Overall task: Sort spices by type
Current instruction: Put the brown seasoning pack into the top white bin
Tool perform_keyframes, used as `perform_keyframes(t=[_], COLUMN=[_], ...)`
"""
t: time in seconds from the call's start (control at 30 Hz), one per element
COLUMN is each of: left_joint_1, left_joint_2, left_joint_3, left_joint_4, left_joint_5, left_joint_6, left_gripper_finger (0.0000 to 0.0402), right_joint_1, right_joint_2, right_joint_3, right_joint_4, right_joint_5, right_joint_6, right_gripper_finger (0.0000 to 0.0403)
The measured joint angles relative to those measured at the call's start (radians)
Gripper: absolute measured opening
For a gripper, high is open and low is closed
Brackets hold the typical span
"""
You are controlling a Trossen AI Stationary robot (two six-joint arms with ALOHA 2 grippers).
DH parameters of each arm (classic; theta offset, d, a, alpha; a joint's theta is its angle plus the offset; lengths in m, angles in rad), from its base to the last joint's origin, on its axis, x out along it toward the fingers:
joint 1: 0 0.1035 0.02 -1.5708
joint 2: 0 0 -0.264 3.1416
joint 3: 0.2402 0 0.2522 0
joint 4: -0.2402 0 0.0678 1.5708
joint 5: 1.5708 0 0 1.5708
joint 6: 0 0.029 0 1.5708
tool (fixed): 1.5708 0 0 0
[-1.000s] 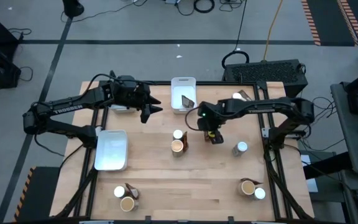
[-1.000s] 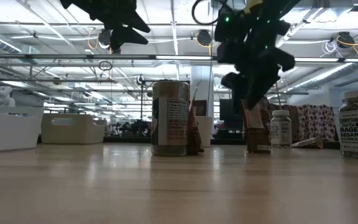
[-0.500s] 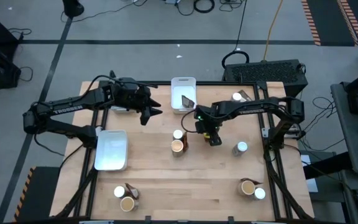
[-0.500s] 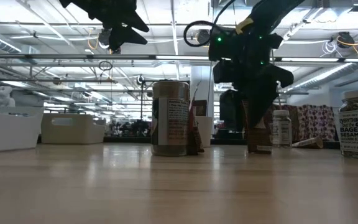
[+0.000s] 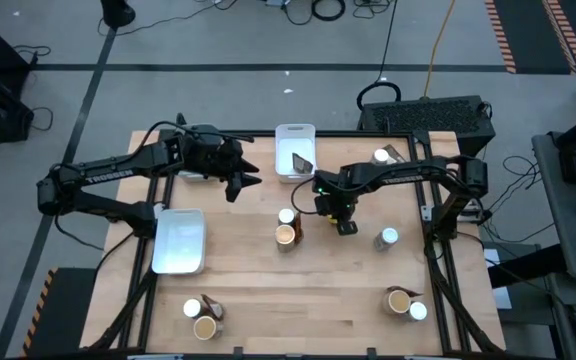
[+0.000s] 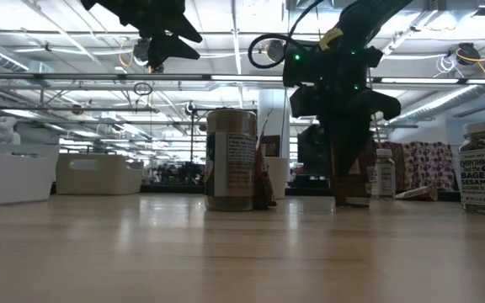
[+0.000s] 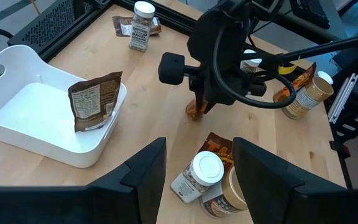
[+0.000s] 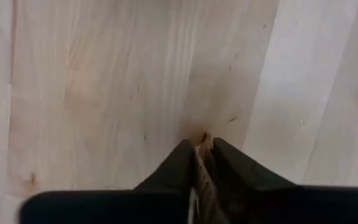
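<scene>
The right tool (image 5: 344,226) is pinched on the top edge of a brown spice packet (image 7: 195,109) standing upright on the wooden counter (image 5: 268,290), right of centre. Lifting straight up should keep the thin packet from slipping before it goes to the far white tray (image 7: 17,106), which holds a matching packet (image 7: 94,101). The left tool (image 5: 245,178) hangs with fingers apart over the far left.

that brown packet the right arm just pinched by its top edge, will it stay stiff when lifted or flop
Likely floppy: the right pincer has shut on the packet at its thin top edge only. It is probably light, being a flat pouch, so it may swing.
</scene>
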Motion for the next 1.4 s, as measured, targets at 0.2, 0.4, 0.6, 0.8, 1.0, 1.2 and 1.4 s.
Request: perform_keyframes(t=[0.2,0.4,0.6,0.8,1.0,1.2,1.4], left_joint_1=[0.000,0.000,0.000,0.000,0.000,0.000,0.000], left_joint_2=[0.000,0.000,-0.016,-0.086,-0.178,-0.230,-0.237], left_joint_3=[0.000,0.000,0.000,0.000,0.000,0.000,0.000], left_joint_4=[0.000,0.000,-0.026,-0.085,-0.114,-0.167,-0.188], left_joint_5=[0.000,0.000,0.000,-0.010,-0.072,-0.116,-0.131], left_joint_6=[0.000,0.000,-0.001,-0.002,-0.020,-0.040,-0.054], left_gripper_finger=[0.0189,0.0189,0.0189,0.0189,0.0189,0.0189,0.0189], right_joint_1=[-0.001,-0.011,-0.076,-0.226,-0.360,-0.429,-0.447], right_joint_2=[-0.043,-0.068,-0.068,-0.056,0.018,0.145,0.265], right_joint_3=[0.011,0.165,0.394,0.581,0.649,0.652,0.652], right_joint_4=[-0.043,-0.184,-0.267,-0.262,-0.146,0.013,0.055], right_joint_5=[-0.021,0.017,0.084,0.087,0.088,0.088,0.084], right_joint_6=[0.051,0.098,0.119,0.105,0.164,0.302,0.357], right_gripper_finger=[0.0010,0.0005,0.0002,0.0001,0.0000,0.0000,0.0000])
